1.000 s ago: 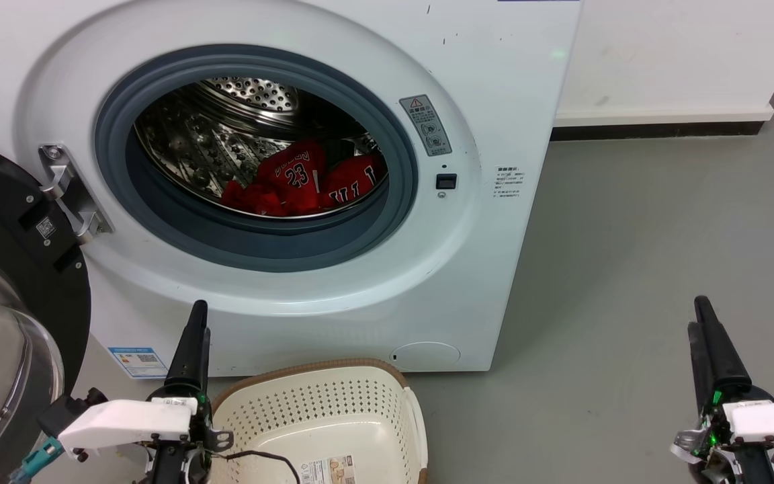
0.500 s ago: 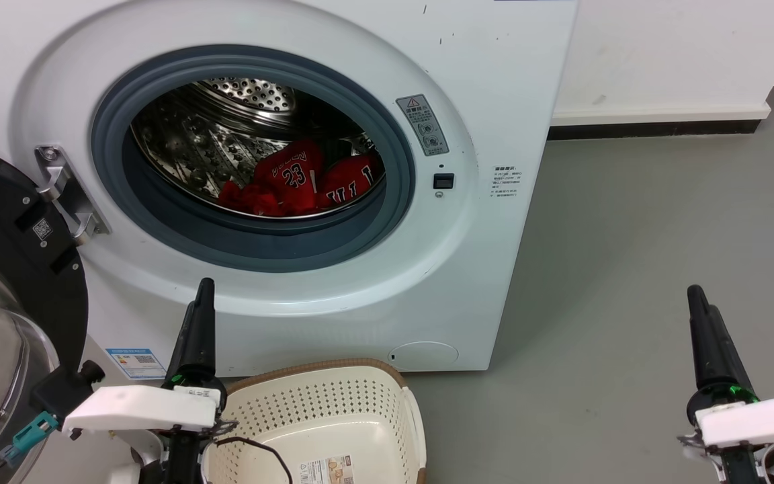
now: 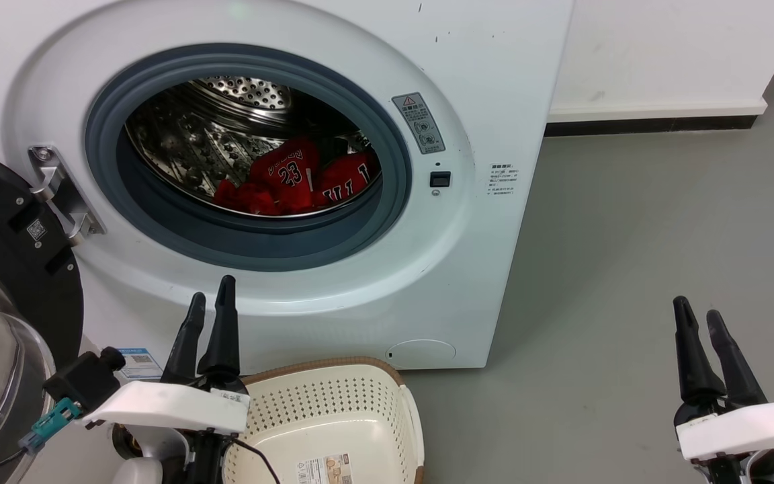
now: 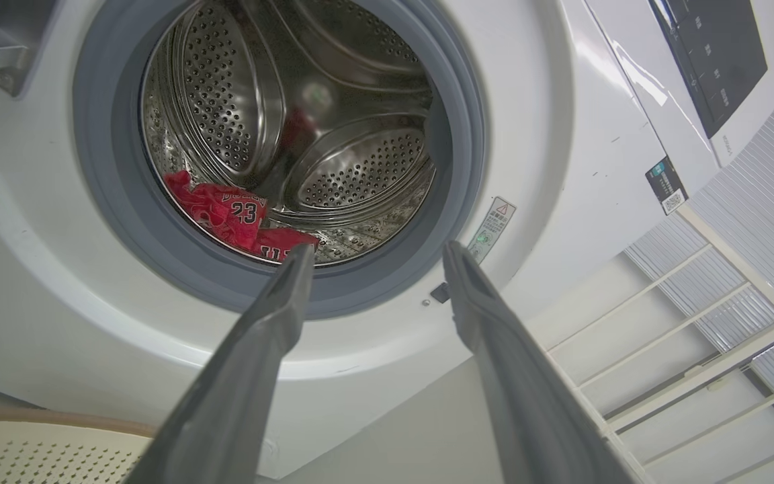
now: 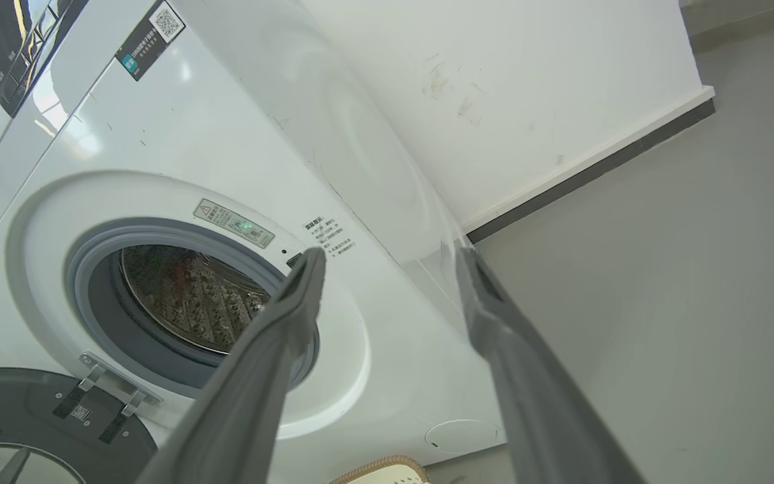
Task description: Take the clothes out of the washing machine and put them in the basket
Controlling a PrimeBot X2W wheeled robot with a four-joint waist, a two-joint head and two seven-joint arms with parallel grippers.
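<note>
- The left end effector (image 3: 211, 291) is nearest, at the lower left, its two dark fingers parted by a modest gap and gripping nothing; in the left wrist view they point at the lower edge of the porthole
- The right end effector (image 3: 696, 309) sits at the lower right over the grey floor (image 3: 629, 235), well apart from the machine, with its fingers likewise spread and empty
- Just right of the left end effector, the basket (image 3: 323, 366) stands against the foot of the machine; the part of its inside in view holds a label sticker (image 3: 323, 469) and no garment, so I judge nothing has been delivered yet
- The door (image 3: 17, 222) is swung wide open at the left, clear of the opening
- Farther back, the washing machine (image 3: 508, 81) faces the robot, with nothing in the way of its grey-rimmed porthole (image 3: 252, 249)
- Deepest in, the clothes (image 3: 293, 178) lie bunched on the bottom of the steel drum (image 3: 185, 141), a 23 readable on one; how many pieces there are I cannot tell
- The task looks barely begun: reaching in, gripping a jersey, lifting it over the grey rim and dropping it into the basket are all left, probably more than once
</note>
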